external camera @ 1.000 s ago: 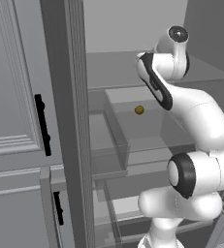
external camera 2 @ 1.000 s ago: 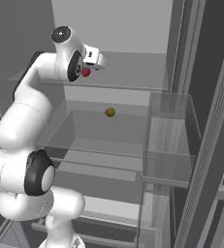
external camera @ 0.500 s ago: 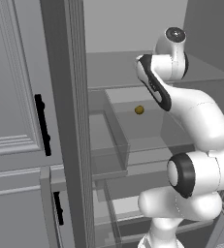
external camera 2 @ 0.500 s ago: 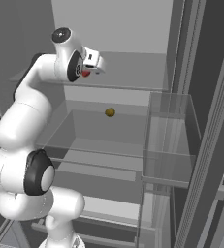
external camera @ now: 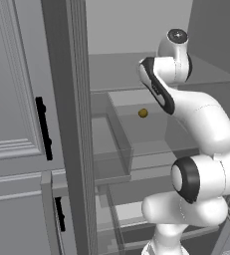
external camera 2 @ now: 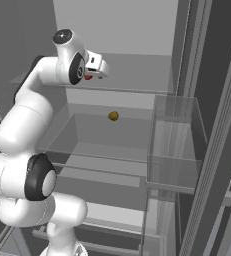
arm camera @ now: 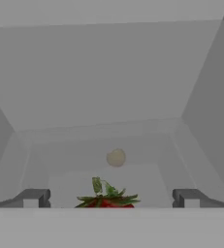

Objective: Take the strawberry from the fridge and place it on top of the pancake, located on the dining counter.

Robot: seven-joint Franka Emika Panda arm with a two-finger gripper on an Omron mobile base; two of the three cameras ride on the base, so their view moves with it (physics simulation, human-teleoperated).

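Observation:
The fridge (external camera 2: 118, 35) stands open in front of me, pale inside, with glass shelves. The strawberry (arm camera: 106, 201), red with green leaves, lies low between my two fingertips in the hand view. In the right base view the strawberry (external camera 2: 88, 77) shows as a red spot just under the hand, on the upper shelf. My gripper (external camera 2: 98, 67) (arm camera: 111, 198) is open, its fingers (arm camera: 33, 197) set wide on either side of the fruit and not touching it. In the left base view my own arm hides the hand.
A small yellow-brown ball (external camera 2: 113, 116) (external camera: 143, 113) (arm camera: 116, 157) sits on the lower glass shelf (external camera 2: 87, 145). A clear door bin (external camera 2: 174, 145) juts out at the right. The fridge door edge (external camera: 69, 124) and grey panelled cabinets (external camera: 12, 99) stand to the left.
The hand has eased slightly forward and down toward the strawberry. The jaws stay wide open, and the ball has not moved.

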